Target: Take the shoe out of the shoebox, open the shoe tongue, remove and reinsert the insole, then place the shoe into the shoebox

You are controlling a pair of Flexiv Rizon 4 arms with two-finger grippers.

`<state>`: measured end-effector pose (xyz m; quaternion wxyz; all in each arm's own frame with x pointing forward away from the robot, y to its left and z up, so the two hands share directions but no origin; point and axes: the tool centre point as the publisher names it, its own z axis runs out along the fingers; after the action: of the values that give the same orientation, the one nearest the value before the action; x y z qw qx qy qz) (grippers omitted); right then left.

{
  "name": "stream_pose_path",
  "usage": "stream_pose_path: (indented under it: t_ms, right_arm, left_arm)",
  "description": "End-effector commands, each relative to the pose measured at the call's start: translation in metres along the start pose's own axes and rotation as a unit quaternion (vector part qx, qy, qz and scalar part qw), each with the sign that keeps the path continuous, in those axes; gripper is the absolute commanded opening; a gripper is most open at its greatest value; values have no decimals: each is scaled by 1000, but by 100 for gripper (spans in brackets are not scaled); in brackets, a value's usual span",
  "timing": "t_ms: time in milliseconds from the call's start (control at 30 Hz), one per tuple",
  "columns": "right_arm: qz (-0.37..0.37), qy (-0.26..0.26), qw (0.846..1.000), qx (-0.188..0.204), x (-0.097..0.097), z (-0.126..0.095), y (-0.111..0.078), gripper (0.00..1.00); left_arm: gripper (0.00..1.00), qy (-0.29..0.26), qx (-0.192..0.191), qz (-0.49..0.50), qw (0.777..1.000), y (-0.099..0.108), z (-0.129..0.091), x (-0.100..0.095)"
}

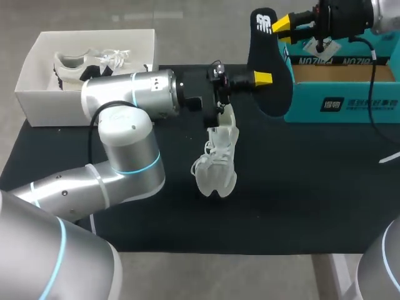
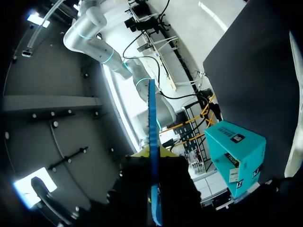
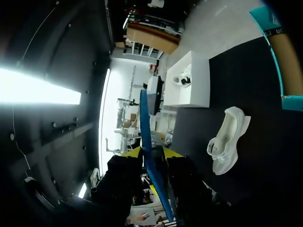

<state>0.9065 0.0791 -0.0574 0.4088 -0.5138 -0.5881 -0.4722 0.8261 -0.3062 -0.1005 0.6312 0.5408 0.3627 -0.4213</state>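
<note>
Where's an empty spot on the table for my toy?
Bare mat right of the white shoe, in front of the teal shoebox; also the strip along the near edge. Crowded at that box's corner, around the held-up insole.

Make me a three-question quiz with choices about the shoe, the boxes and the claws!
1. Where is the plain white shoe? A inside a box; B on the black table; C in a claw.
2. How many shoeboxes are there? A one; B four; C two.
3. What do both claws hold? A the insole; B nothing; C the laces.
Answers: 1 B, it lies on the tabletop. 2 C, a white shoebox and a teal shoebox. 3 A, the left claw and right claw each pinch it.
</note>
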Motion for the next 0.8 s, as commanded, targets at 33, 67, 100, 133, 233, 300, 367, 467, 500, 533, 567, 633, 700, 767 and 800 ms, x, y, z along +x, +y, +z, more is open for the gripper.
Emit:
stream_pose_path:
  t_ms: [33,67,100,133,233,300,367,467,500,533,567,633,700,767,800]
  right_arm:
    - [-18,20,997,-68,-12,-10,-25,100]
    - [-20,23,996,-83,-15,-13,-30,100]
    - [-24,27,995,-98,-18,-16,-34,100]
    - [-35,30,993,-109,-20,-19,-38,100]
    - [-71,49,984,-155,-20,-27,-46,100]
    - [-91,57,980,-168,-18,-30,-51,100]
    - [-111,59,976,-176,-15,-33,-55,100]
    - [-128,52,977,-165,-11,-35,-64,100]
    - [-132,47,978,-154,-9,-35,-66,100]
    - [-137,45,978,-148,-7,-35,-69,100]
    - [-140,46,978,-146,-5,-35,-71,100]
    - [-145,40,980,-133,0,-34,-76,100]
    - [-147,37,981,-119,4,-32,-81,100]
    - [-148,34,982,-110,8,-31,-85,100]
    - [-152,34,983,-101,11,-30,-88,100]
  left_arm:
    - [0,4,5,-2,1000,2,-5,3]
    - [0,6,4,-2,1000,3,-7,4]
    - [0,8,4,-3,1000,3,-9,4]
    - [0,9,5,-6,1000,4,-10,5]
    - [0,10,10,-27,1000,5,-16,6]
    - [0,10,15,-44,999,6,-20,6]
    - [0,12,17,-56,998,7,-24,7]
    - [0,19,24,-74,997,9,-30,8]
    - [0,23,28,-75,997,10,-32,8]
    - [0,27,31,-74,996,10,-34,8]
    - [0,32,35,-77,996,11,-36,8]
    - [0,37,42,-84,995,11,-39,6]
    - [0,40,44,-92,994,11,-42,5]
    - [0,37,45,-100,993,12,-45,5]
    - [0,37,45,-101,993,12,-47,5]
